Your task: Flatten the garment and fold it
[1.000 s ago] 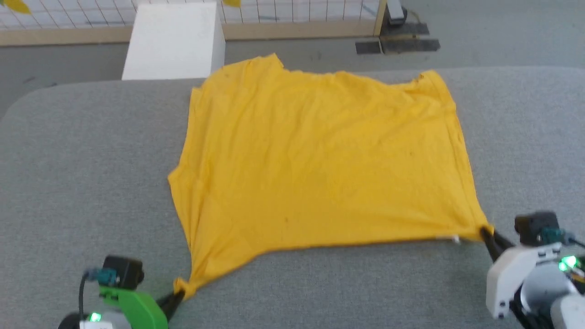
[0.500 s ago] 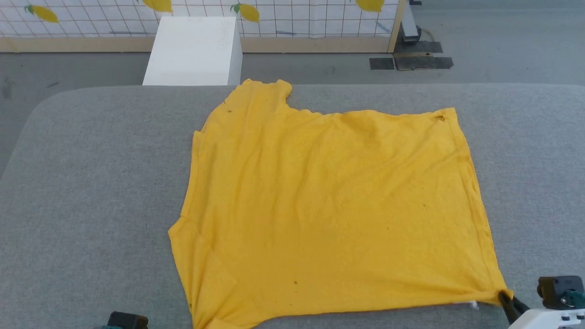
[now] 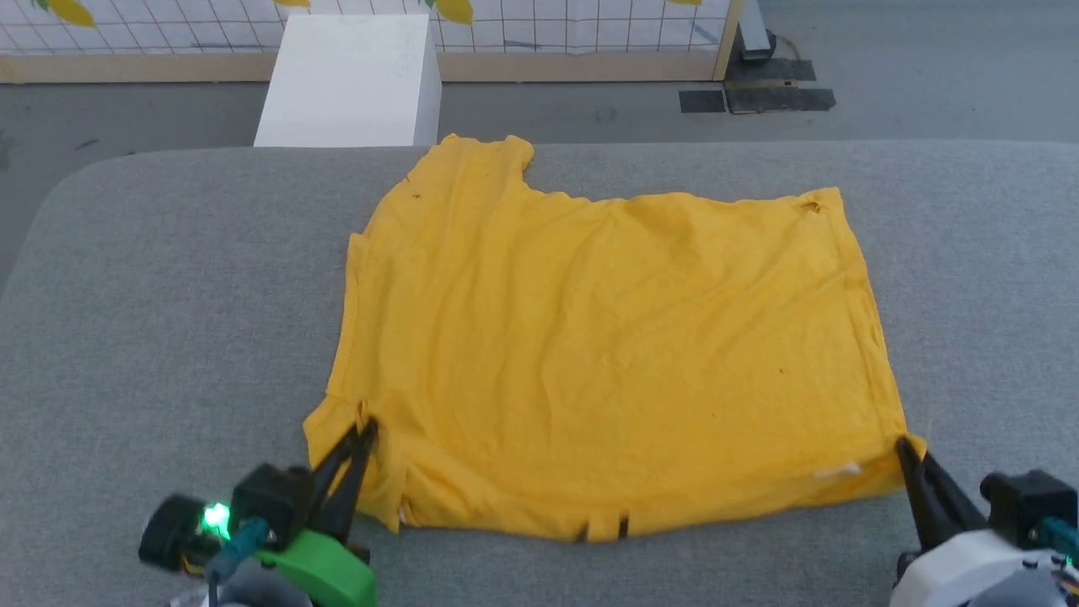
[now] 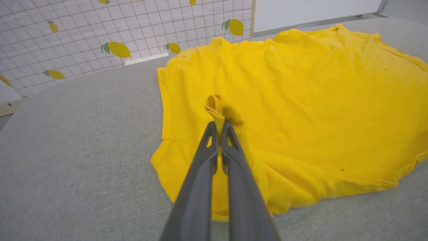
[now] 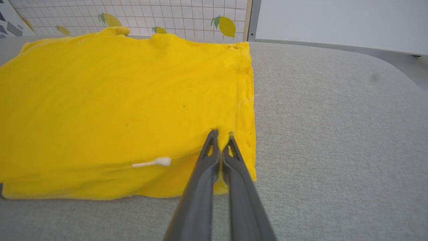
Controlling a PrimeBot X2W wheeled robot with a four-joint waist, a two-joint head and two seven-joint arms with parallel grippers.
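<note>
The garment point(image 3: 607, 337) is yellow cloth spread on the grey padded table point(image 3: 152, 320), its near hem turned up and held in the air. My left gripper point(image 3: 364, 428) is shut on the garment's near left corner, a pinch of cloth bunched above its tips point(image 4: 219, 122). My right gripper point(image 3: 902, 443) is shut on the near right corner point(image 5: 221, 134). A small white tag point(image 5: 152, 163) pokes out of the near edge of the garment point(image 5: 117, 100). The garment point(image 4: 301, 100) lies fairly flat with soft wrinkles.
A white box point(image 3: 350, 80) stands on the floor past the table's far edge. Behind it runs a gridded panel with lemon prints point(image 3: 548, 34). Dark mats point(image 3: 759, 97) lie on the floor at the back right. Grey table surface extends on both sides of the cloth.
Both grippers have carried the near corners forward, so the near hem is now held up over the cloth. The head camera has shifted, and the left gripper is back in its view.
</note>
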